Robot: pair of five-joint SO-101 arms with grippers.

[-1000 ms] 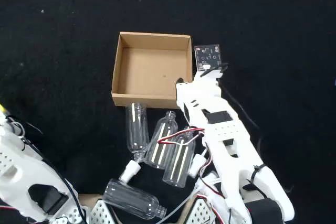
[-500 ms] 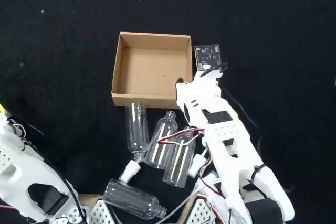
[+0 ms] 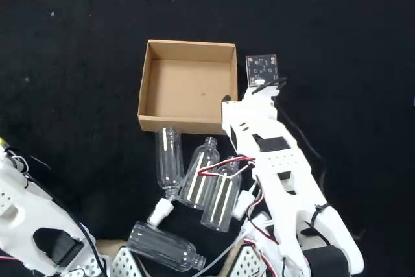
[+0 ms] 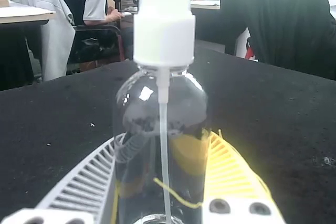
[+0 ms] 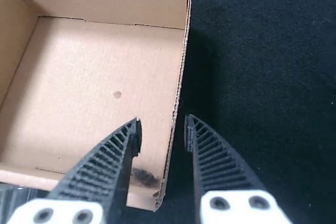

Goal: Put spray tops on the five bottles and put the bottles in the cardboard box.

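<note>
- the left gripper [image 4: 165, 145] is pinching an upright clear plastic bottle [image 4: 160, 103] fitted with a white spray top [image 4: 164, 24].
- the right gripper [image 5: 161, 124] is spread, straddling one wall of the open brown cardboard box [image 5: 181, 66], one finger inside.
- four more clear bottles [image 3: 200, 176] lie on the black table [image 3: 78, 63], between the box and the arms' bases.
</note>
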